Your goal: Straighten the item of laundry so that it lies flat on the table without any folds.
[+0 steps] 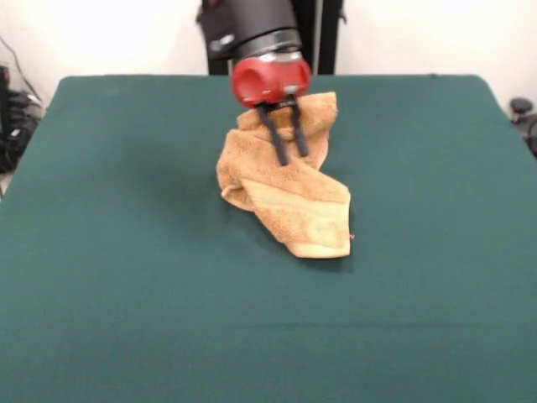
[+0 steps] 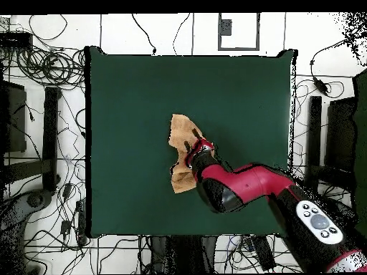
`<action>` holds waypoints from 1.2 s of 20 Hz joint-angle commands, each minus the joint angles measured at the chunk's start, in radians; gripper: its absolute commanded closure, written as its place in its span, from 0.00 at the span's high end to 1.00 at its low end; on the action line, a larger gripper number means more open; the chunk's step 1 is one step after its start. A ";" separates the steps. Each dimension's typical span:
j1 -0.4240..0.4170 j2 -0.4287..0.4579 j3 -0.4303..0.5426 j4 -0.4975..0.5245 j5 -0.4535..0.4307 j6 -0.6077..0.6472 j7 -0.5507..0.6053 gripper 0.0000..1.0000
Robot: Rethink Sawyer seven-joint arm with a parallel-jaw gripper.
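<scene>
The tan-orange towel [image 1: 289, 201] lies crumpled in a long bunched heap near the middle of the dark green table [image 1: 126, 252]. One banded end points toward the front edge and the other end lies bunched behind the gripper. My gripper [image 1: 292, 157] comes down at a slant on the towel's middle. Its two black fingers [image 1: 277, 138] stand wide apart on either side of a raised fold of cloth. In the overhead view the towel [image 2: 180, 132] runs lengthwise beside the gripper [image 2: 193, 152], and the red arm covers part of it. I see no white tag.
The green cloth stretches wide on every side of the towel. Cables and stands [image 2: 43, 107] lie on the floor round the table. The robot's dark pedestal [image 1: 319, 34] stands behind the far edge.
</scene>
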 commanded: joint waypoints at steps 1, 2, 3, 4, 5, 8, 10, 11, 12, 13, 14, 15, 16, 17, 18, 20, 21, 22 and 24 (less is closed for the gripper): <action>-0.181 0.237 0.200 0.003 -0.004 0.226 -0.024 1.00; -0.183 0.236 0.201 0.004 -0.004 0.230 -0.028 1.00; -0.186 0.236 0.203 0.005 -0.004 0.234 -0.031 1.00; -0.189 0.235 0.205 0.006 -0.004 0.239 -0.035 1.00; -0.194 0.229 0.205 0.010 -0.005 0.240 -0.038 1.00; -0.180 0.205 0.186 0.009 -0.019 0.218 -0.005 1.00; -0.168 0.181 0.168 0.008 -0.026 0.195 0.022 1.00; -0.160 0.171 0.157 0.006 -0.029 0.182 0.037 1.00; -0.153 0.162 0.147 0.005 -0.031 0.169 0.052 1.00; -0.153 0.161 0.144 0.007 -0.026 0.161 0.063 1.00; -0.154 0.161 0.142 0.009 -0.022 0.152 0.074 1.00; -0.154 0.160 0.139 0.010 -0.017 0.144 0.085 1.00; -0.138 0.140 0.129 0.019 -0.019 0.129 0.097 1.00; -0.125 0.130 0.119 0.020 -0.021 0.122 0.103 1.00; -0.112 0.120 0.109 0.021 -0.022 0.115 0.110 1.00; -0.066 0.089 0.070 0.024 -0.021 0.085 0.140 1.00; -0.045 0.077 0.045 0.022 -0.015 0.064 0.160 1.00; -0.024 0.065 0.020 0.020 -0.008 0.043 0.180 1.00; 0.015 0.046 -0.035 0.018 0.016 -0.006 0.220 1.00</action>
